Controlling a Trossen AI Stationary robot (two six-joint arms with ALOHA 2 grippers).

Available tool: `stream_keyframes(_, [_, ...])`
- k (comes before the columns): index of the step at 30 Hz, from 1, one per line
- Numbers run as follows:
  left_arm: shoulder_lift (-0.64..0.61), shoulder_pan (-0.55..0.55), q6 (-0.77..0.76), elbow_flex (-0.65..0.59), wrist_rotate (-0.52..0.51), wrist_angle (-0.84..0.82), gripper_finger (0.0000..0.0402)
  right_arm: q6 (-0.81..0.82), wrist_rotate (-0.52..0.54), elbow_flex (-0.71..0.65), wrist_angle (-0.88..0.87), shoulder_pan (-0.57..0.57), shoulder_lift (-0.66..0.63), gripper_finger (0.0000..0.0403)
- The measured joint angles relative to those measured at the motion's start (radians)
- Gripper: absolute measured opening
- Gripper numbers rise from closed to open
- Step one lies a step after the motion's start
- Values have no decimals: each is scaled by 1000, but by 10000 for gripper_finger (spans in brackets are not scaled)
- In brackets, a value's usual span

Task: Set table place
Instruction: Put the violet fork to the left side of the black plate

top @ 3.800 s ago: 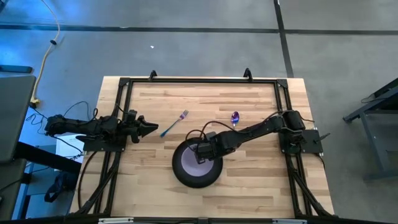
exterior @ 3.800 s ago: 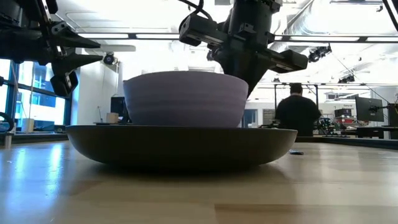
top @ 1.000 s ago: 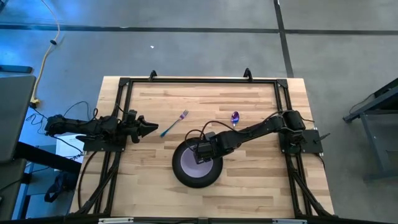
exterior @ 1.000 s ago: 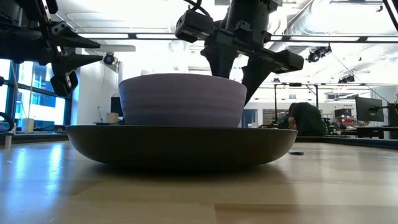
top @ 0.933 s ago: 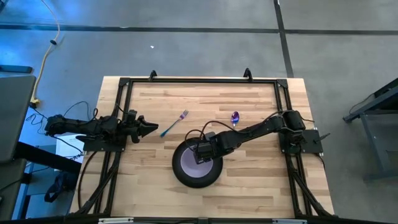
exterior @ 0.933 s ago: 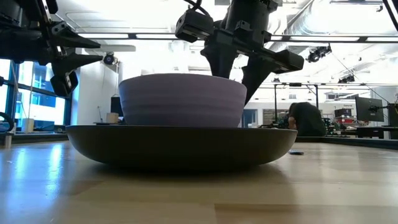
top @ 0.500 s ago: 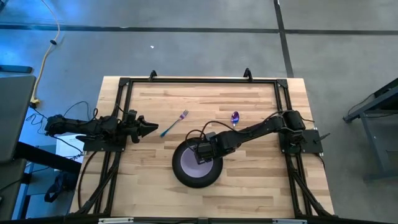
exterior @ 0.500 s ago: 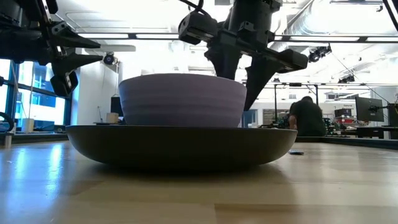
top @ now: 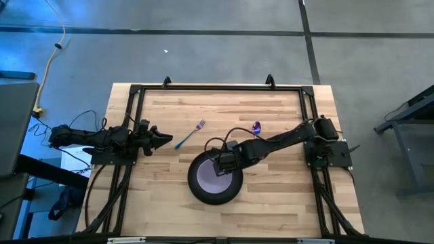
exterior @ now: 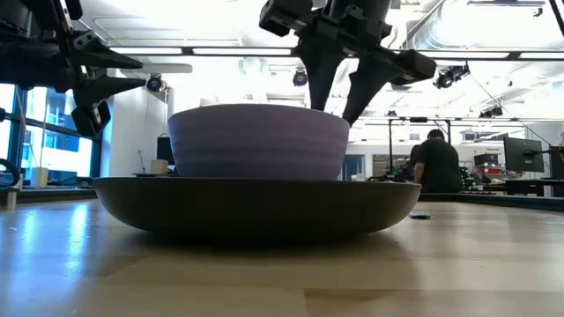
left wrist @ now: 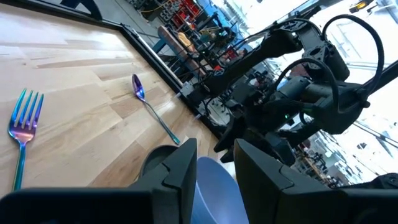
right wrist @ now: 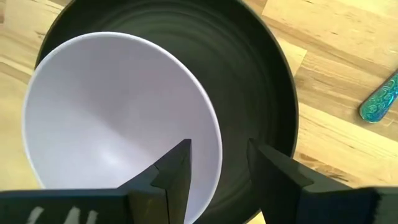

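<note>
Two arms are seen from above on the table (top: 271, 203). The left gripper (top: 165, 140) is parked by the left rail, pointed toward the fork (top: 190, 134), which lies just ahead of it without being touched. The plate (top: 195, 188) is placed near the middle of the table, with the bowl (top: 209, 177) set inside it. The right gripper (top: 220, 166) is held over the bowl's far-right rim. The spoon (top: 256, 127) is laid behind the right arm, near the far rail.

In the low view, the bowl (exterior: 258, 143) is shown resting in the plate (exterior: 256, 207). The right gripper (exterior: 337, 104) is poised just above the bowl's rim, its fingers spread and nothing clamped between them. A person (exterior: 435, 165) is visible in the room behind.

From the left wrist, the left gripper (left wrist: 214, 168) is shown with its fingers parted and nothing between them. The fork (left wrist: 23, 127) and spoon (left wrist: 151, 107) are seen lying flat on the wood, well apart.

From the right wrist, the bowl (right wrist: 112, 118) is seen sitting off-centre in the plate (right wrist: 261, 93), and the right gripper (right wrist: 217, 171) is held apart astride the bowl's rim. The tip of a teal handle (right wrist: 380, 99) is seen on the wood beside the plate.
</note>
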Motion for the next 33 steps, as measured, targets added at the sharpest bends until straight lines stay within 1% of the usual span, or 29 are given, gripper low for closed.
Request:
stream_keyframes(4, [0, 0, 4, 0, -1, 0, 95, 0, 6, 0, -2, 0, -20, 147])
stream_keyframes(9, [0, 0, 11, 0, -1, 0, 95, -2, 45, 0, -2, 0, -65, 147])
stream_keyframes(15, [0, 0, 1, 0, 0, 0, 95, -68, 97, 0, 1, 1, -138, 147])
stream_keyframes(21, [0, 0, -5, 0, 0, 0, 95, -234, 174, 0, 2, 1, -217, 147])
stream_keyframes(27, [0, 0, -70, 0, 0, 0, 95, -430, 258, 0, 0, 20, -302, 147])
stream_keyframes(33, [0, 0, -95, 0, -8, 1, 95, -630, 339, 0, -61, 53, -389, 147])
